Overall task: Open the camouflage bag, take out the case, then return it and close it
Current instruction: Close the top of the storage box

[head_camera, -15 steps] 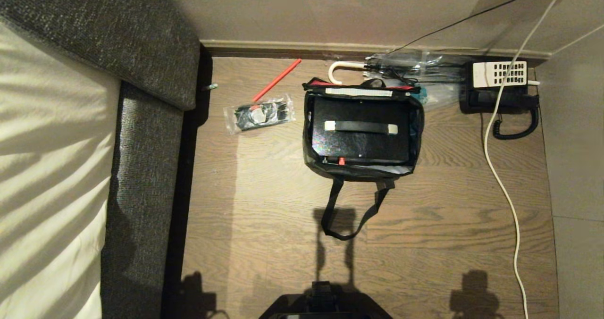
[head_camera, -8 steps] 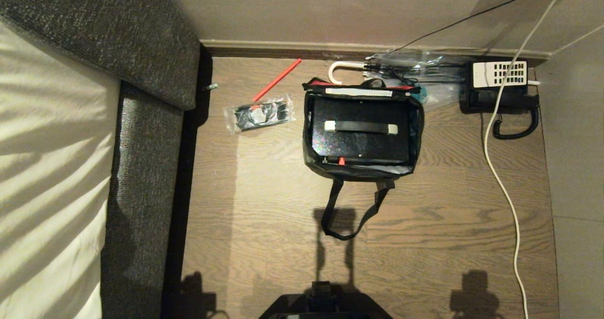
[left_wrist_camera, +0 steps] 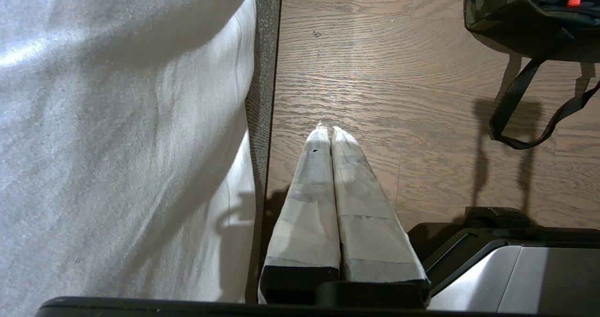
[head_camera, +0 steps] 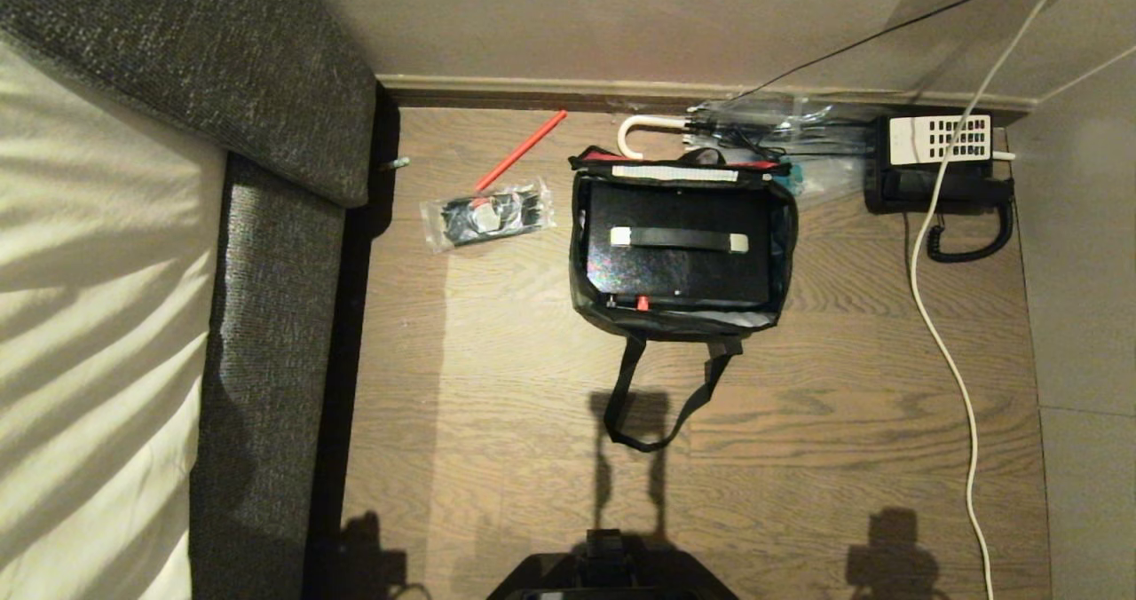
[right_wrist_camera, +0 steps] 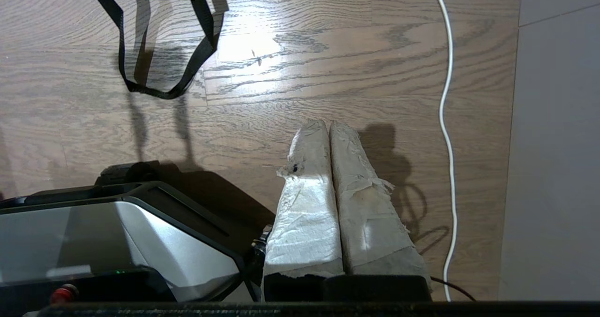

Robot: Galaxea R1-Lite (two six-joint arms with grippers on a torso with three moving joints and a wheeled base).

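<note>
The camouflage bag (head_camera: 682,249) lies on the wooden floor (head_camera: 497,422) in the upper middle of the head view, its mouth open upward, with the case (head_camera: 679,273) lying flat inside it. The case's long axis and its strap handle (head_camera: 679,239) run left to right in the frame.

Both hands are parked low beside the robot base, outside the head view. The left hand (left_wrist_camera: 327,132) has its fingers pressed together and holds nothing; the right hand (right_wrist_camera: 328,125) is the same. The bag lies forward of both and between them, so I judge neither arm clearly nearer.

The bag's loose black strap (head_camera: 661,396) trails toward the bottom of the frame, into the approach path. To the bag's left is a clear packet (head_camera: 488,217) and a red stick (head_camera: 522,149); to its right are a telephone (head_camera: 939,163) and a white cable (head_camera: 941,334), well apart. An umbrella (head_camera: 710,125) lies behind the bag.
</note>
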